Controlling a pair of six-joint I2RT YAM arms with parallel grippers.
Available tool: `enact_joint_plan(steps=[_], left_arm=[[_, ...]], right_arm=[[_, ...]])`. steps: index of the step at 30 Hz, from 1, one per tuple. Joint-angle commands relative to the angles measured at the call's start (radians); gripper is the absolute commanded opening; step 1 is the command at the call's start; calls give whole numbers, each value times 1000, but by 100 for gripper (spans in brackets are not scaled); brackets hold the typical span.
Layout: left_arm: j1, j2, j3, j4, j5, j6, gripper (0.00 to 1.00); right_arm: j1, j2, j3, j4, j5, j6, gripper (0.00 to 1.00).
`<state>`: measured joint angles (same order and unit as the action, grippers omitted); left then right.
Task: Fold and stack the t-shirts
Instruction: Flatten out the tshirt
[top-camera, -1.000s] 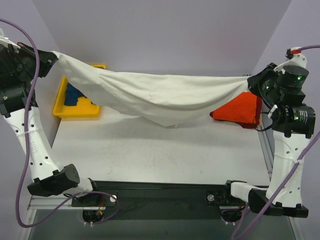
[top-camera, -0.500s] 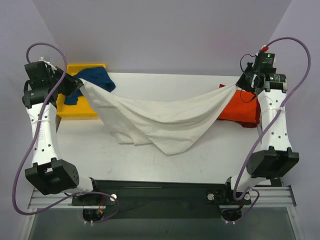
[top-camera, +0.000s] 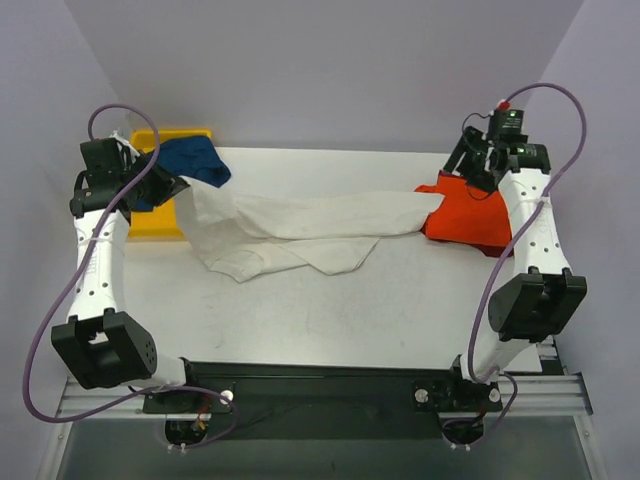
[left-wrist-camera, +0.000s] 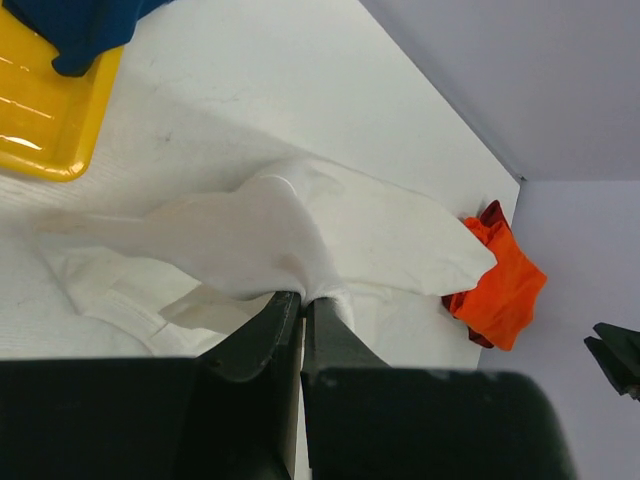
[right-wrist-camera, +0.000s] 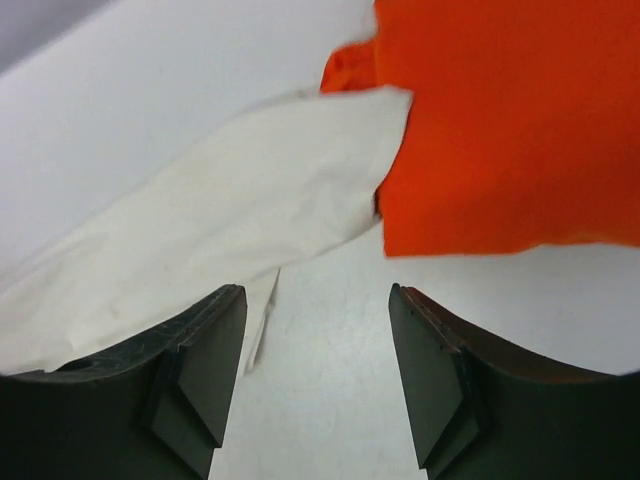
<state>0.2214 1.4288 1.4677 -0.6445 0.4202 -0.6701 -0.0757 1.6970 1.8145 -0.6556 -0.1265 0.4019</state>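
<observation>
My left tool (left-wrist-camera: 302, 298) pinches the off-white shirt (top-camera: 300, 225), bunched across the surface (top-camera: 350, 300), touching the folded orange-red shirt (top-camera: 475, 215); dark blue shirt (top-camera: 195, 160) far left.

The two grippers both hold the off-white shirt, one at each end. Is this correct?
Not quite. Only the left gripper is shut on the off-white shirt. The right wrist view shows the right gripper open and holding nothing, above that shirt's end by the orange shirt.

off-white t-shirt (top-camera: 300, 225): soft matt cloth, creased. orange-red t-shirt (top-camera: 475, 215): matt cloth, smooth. dark blue t-shirt (top-camera: 195, 160): matt cloth. yellow bin (left-wrist-camera: 40, 130): glossy smooth plastic. table (top-camera: 350, 300): matt white, faintly textured.
</observation>
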Motion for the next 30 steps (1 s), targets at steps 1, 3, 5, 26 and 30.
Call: enact_joint_plan(steps=[1, 3, 5, 26, 30], left_arm=[[-14, -22, -26, 72, 12, 29, 0], [-25, -22, -40, 66, 17, 37, 0], [-33, -22, -63, 63, 17, 46, 0], [-99, -18, -66, 22, 15, 70, 0], [-102, -30, -67, 17, 14, 69, 0]], right_arm=[[167, -123, -154, -1, -27, 28, 59], [232, -155, -327, 57, -45, 55, 58], [327, -180, -487, 103, -81, 112, 58], [583, 225, -454, 255, -64, 124, 59], [583, 276, -428, 248, -64, 123, 56]])
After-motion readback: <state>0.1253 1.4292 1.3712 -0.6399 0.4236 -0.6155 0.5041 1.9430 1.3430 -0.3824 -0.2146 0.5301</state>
